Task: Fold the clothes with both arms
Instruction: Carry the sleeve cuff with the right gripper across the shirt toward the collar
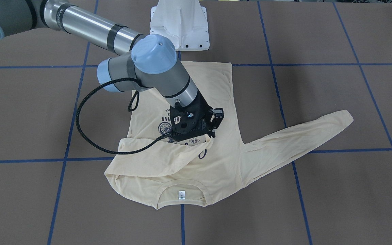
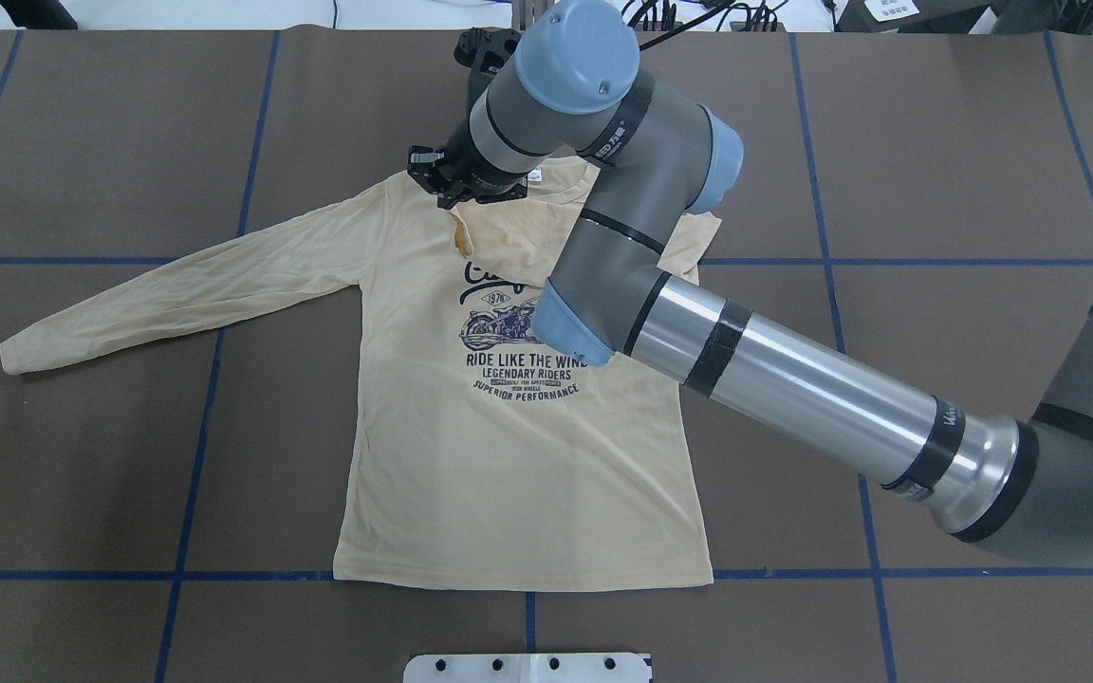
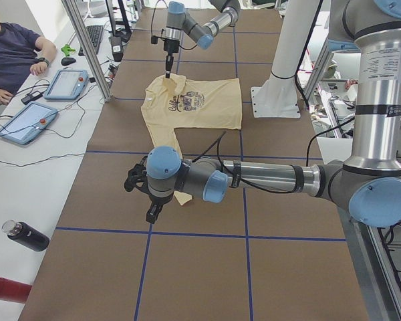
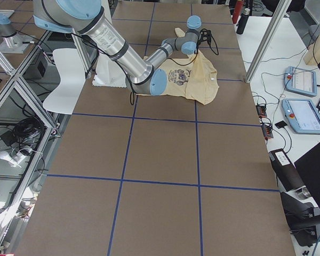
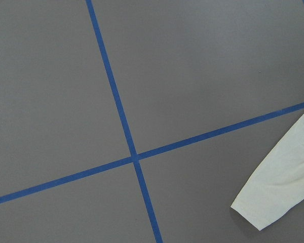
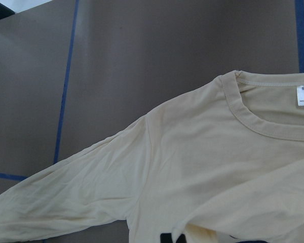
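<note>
Cream T-shirt (image 2: 509, 474), sleeve (image 1: 162, 160) end in right tool (image 1: 213, 134)

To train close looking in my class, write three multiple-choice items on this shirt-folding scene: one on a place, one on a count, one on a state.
1. Where is the right hand?
A) above the upper chest of the T-shirt
B) above bare table beside the hem
C) on the white pedestal

2. How many sleeves lie stretched out sideways?
A) none
B) one
C) two

3. How does the T-shirt lie?
A) print up
B) print down
C) bunched in a heap

Answers:
1 A: it hangs over the fabric between print and collar.
2 B: one sleeve reaches out flat, while the other sleeve is folded across the chest.
3 A: the navy print faces up in the overhead view.
</note>
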Controlling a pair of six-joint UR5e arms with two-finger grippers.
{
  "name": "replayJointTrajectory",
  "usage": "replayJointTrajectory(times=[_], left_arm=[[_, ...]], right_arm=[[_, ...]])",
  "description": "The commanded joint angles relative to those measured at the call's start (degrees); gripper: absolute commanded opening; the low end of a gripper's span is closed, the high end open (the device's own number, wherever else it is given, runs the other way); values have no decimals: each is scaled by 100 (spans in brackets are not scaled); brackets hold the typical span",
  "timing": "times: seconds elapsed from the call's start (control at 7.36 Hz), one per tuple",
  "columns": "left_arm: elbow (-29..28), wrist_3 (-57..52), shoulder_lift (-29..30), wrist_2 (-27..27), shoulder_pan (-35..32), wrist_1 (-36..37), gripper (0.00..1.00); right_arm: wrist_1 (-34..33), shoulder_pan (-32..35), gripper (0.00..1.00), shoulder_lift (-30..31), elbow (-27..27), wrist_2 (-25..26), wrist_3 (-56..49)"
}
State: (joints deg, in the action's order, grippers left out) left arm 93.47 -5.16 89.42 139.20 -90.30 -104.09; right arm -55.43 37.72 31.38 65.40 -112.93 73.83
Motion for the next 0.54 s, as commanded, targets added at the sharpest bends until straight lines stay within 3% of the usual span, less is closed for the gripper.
replayJointTrajectory(times=[0.0,0.27,0.41], left_arm=[[-22,-3,5,2,4,-6,100],[-66,-12,14,2,4,-41,100],[-83,-12,31,2,4,-41,100]], right_arm=[[155,-168,0,-342,-763,341,-9],[164,-221,0,-754,-1230,579,-9],[164,-265,6,-869,-1257,693,-9]])
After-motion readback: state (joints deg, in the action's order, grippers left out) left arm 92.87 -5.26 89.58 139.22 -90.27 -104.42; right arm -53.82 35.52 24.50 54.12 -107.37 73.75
